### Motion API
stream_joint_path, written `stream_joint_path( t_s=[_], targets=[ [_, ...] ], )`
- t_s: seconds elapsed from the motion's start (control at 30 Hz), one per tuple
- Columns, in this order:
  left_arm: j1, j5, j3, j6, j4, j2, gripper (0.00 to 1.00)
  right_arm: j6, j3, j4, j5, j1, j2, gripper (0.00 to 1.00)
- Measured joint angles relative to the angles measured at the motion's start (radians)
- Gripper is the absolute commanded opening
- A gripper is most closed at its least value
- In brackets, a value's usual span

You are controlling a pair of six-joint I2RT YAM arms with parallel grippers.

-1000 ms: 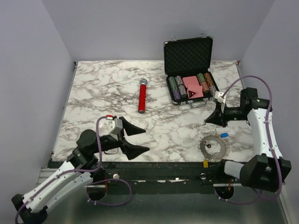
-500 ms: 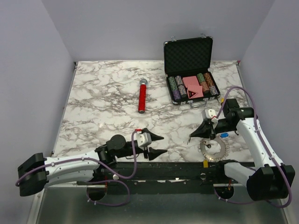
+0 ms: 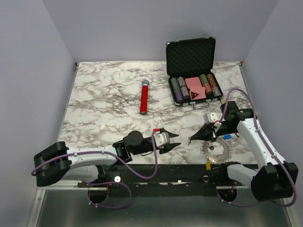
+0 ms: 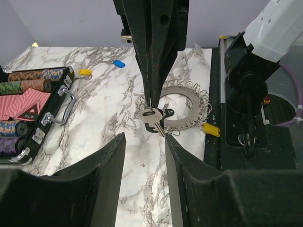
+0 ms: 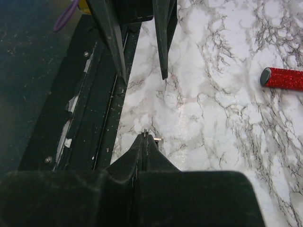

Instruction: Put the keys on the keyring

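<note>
Closest in, the left gripper (image 4: 144, 142) is held well above the marble table (image 3: 99, 109) at its near edge. Its two black fingers (image 4: 102, 175) are parted with only bare marble between them, so it is released and grasps nothing. Just beyond, meeting it tip to tip, the right gripper (image 4: 150, 100) is clenched on the head of a silver key (image 4: 152, 117), whose blade hangs below the tips at a slant. From above that key is too small to make out. The right wrist camera shows only a sliver of metal at the pinched tips.

Behind the held key, the keyring (image 4: 196, 108) lies flat by the table's near right corner. It is a flat grey ring with thin wire loops bristling round its outer edge, and a yellow tag (image 4: 211, 129) reaches onto the black rail. In the left wrist view, the key and the right gripper's fingers cover its left side. A small dark shape (image 4: 166, 113) sits in its hole; I cannot tell what it is.

Past the ring a blue-headed key (image 4: 118, 63) lies loose on the marble, with a small yellow piece (image 4: 85, 72) near it, too small to identify. Further back lie the red glitter microphone (image 3: 143, 97) and the open poker chip case (image 3: 191, 59), which the left wrist view cuts off at its edge.
</note>
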Motion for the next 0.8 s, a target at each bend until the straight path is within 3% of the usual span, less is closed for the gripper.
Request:
stream_joint_path(
  t_s=[0.33, 0.8],
  targets=[
    [-0.002, 0.006, 0.076, 0.025, 0.022, 0.115, 0.36, -0.017, -0.005, 0.000, -0.011, 0.007, 0.021, 0.00],
    [-0.002, 0.037, 0.109, 0.025, 0.021, 0.195, 0.35, -0.020, -0.005, 0.000, -0.019, 0.013, 0.045, 0.00]
  ],
)
